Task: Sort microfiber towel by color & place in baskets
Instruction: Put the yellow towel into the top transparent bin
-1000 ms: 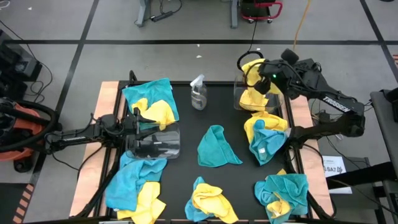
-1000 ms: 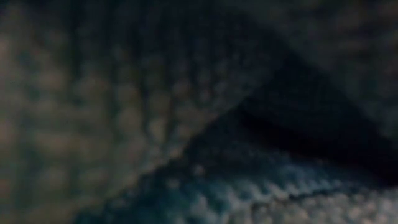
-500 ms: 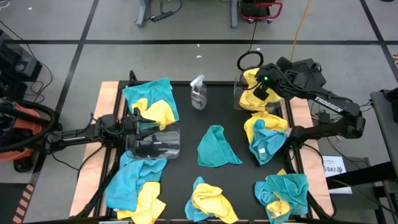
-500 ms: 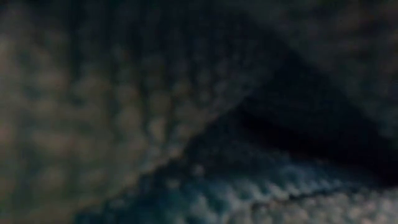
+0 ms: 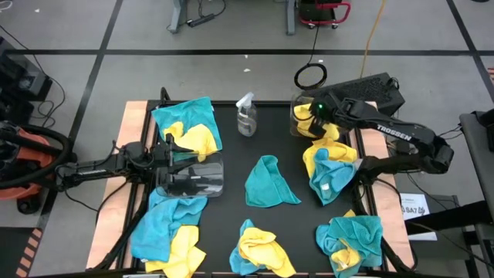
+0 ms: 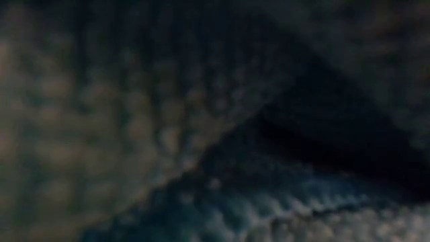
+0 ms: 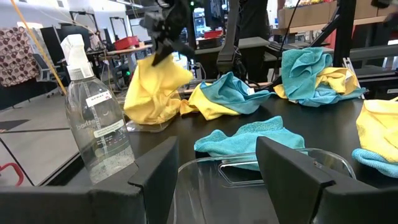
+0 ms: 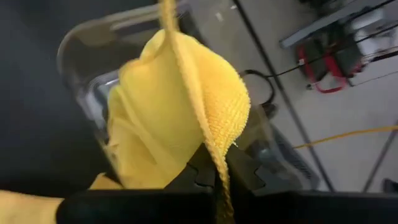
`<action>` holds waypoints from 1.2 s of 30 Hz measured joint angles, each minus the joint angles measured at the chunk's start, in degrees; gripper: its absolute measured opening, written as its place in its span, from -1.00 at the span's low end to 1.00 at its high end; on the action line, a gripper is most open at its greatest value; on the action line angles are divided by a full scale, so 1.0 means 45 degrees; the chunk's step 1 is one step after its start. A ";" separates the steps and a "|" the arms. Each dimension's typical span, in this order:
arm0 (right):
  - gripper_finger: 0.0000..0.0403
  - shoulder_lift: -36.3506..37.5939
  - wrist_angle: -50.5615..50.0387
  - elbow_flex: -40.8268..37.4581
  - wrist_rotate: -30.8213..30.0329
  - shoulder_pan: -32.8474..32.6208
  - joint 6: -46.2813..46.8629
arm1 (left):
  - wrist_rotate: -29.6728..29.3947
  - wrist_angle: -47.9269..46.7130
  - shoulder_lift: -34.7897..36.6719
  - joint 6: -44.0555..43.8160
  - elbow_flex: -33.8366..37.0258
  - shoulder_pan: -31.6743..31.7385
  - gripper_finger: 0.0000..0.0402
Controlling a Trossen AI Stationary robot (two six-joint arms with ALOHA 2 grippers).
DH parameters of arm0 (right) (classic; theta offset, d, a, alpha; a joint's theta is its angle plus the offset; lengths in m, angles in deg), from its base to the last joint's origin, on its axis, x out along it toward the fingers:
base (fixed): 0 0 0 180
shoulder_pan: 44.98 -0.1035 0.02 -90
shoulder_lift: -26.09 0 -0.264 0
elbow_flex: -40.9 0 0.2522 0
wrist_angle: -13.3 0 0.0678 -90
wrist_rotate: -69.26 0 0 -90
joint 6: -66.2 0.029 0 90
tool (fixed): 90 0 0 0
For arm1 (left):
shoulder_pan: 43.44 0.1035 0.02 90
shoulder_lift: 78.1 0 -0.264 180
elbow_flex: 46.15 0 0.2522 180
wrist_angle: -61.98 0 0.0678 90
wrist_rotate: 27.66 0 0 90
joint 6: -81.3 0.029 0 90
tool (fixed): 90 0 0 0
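Yellow towel (image 8: pixel 168 106) pinched at its edge in the shut right tool (image 5: pixel 316 112), draped into the clear basket (image 5: pixel 297 120) at the table's far right. Lower fully before letting go, so no corner overhangs the rim. Left tool (image 7: pixel 217 180) stands apart around the near basket (image 5: pixel 193 177).
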 joint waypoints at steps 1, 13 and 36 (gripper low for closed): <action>-1.00 0.0000 0.0166 -0.0252 0.0167 0.0077 -0.0007 | 0.0000 0.0000 -0.0005 0.0000 0.0000 0.0003 0.10; -1.00 0.0005 0.2766 -0.2533 0.2032 0.1242 -0.0226 | 0.0000 0.0000 -0.0005 0.0000 0.0005 0.0005 0.10; -1.00 -0.0382 0.5769 -0.4909 0.4041 0.3070 0.0326 | 0.0004 0.0000 -0.0005 0.0000 0.0005 0.0003 0.10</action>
